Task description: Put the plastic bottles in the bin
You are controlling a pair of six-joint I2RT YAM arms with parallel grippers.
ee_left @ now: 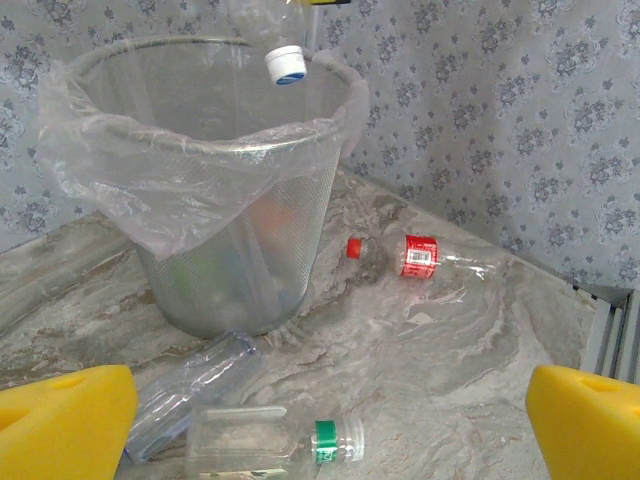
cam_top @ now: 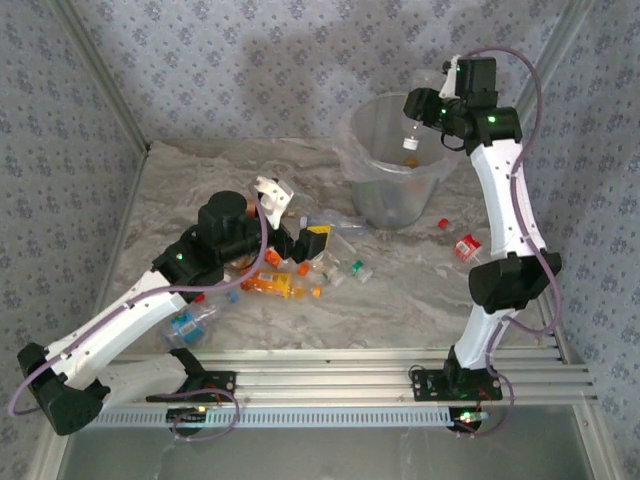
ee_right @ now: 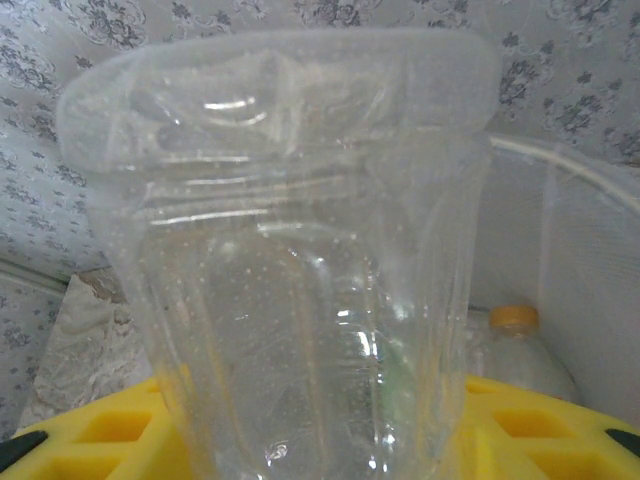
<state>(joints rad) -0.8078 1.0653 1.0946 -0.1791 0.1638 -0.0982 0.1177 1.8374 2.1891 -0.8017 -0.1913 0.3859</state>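
Bottles (cam_top: 290, 281) crowd the left tool (cam_top: 313, 243); table (cam_top: 420, 292) right of them holds a red-labelled bottle.

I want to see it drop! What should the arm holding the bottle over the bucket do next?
Probably open the right gripper: its clear bottle hangs cap-down above the open bin, so letting go should drop it inside.

One bin (cam_top: 352, 125) stands on the surface (cam_top: 400, 305). One clear bottle (cam_top: 410, 138) hangs above its mouth, and one orange-capped bottle (ee_right: 515, 325) lies inside. One red-labelled bottle (cam_top: 467, 247) lies alone at the right. At the left lie at least two orange-filled bottles (cam_top: 272, 285), two green-marked bottles (cam_top: 355, 268) and one blue-labelled bottle (cam_top: 185, 322). Others there overlap too much to count.
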